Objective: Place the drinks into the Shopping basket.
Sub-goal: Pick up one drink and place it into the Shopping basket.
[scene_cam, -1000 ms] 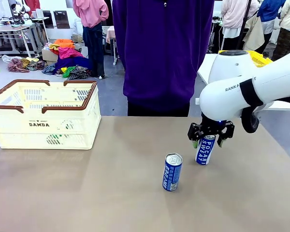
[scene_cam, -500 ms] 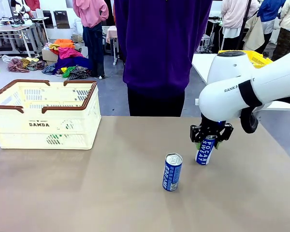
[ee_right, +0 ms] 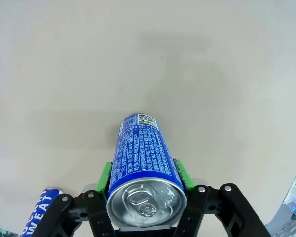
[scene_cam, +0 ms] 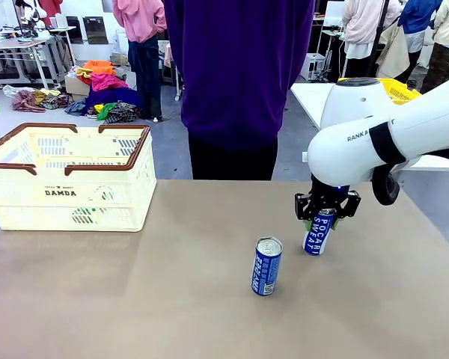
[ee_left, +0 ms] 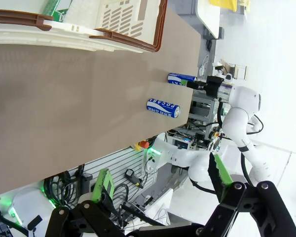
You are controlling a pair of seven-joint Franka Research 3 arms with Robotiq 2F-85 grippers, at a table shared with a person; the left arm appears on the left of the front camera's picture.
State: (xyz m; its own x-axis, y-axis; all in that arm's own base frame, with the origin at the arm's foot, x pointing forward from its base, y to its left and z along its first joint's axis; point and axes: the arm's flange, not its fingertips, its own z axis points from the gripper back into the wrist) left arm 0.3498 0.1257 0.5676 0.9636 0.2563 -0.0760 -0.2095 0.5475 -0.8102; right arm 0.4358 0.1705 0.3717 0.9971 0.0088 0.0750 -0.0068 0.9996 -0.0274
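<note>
My right gripper (scene_cam: 327,209) is shut on the top part of a blue POCARI SWEAT can (scene_cam: 319,231), which leans slightly at the table's right side. In the right wrist view the green pads (ee_right: 104,176) press both sides of this can (ee_right: 142,153). A second blue can (scene_cam: 267,265) stands free near the table's middle, and its edge (ee_right: 38,220) appears at the lower left of the right wrist view. The cream Shopping basket (scene_cam: 67,178) sits at the far left. My left gripper (ee_left: 160,178) hangs open well away from the table, with both cans (ee_left: 163,107) distant.
A person in a purple top (scene_cam: 239,75) stands at the far edge, opposite the middle. A yellow basket (scene_cam: 401,89) rests on a white table behind my right arm. Bare tabletop (scene_cam: 172,247) lies between the cans and the Shopping basket.
The right gripper's jaws have closed onto the blue can they were straddling. The person has shifted a little to the left. The free can and the basket have not moved.
</note>
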